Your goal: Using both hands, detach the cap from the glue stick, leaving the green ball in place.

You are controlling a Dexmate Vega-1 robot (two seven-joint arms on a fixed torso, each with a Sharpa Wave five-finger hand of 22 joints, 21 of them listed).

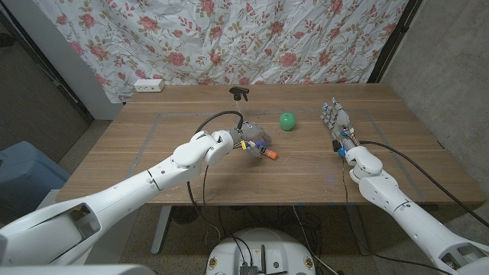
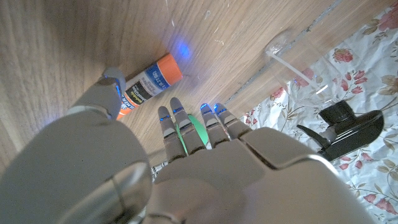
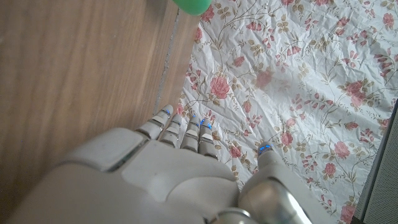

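Observation:
The glue stick [image 1: 265, 152] lies on the table just in front of the green ball [image 1: 286, 121], its orange cap [image 1: 273, 156] pointing toward the robot's right. My left hand [image 1: 250, 140] hovers right at the stick with fingers stretched out. In the left wrist view the thumb [image 2: 111, 85] overlaps the stick's body end [image 2: 144, 86], the orange cap [image 2: 168, 67] stays free, and the green ball [image 2: 194, 129] peeks between the fingers [image 2: 214, 127]. My right hand [image 1: 336, 122] stands apart at the table's right, fingers straight and holding nothing. The ball [image 3: 193, 5] also shows in the right wrist view.
A clear spray bottle with a black trigger head [image 1: 240, 92] stands at the table's far edge, also seen as the black-topped object [image 2: 345, 127] in the left wrist view. A white power strip [image 1: 149, 85] sits beyond the far left corner. A floral cloth [image 1: 252, 38] hangs behind the table.

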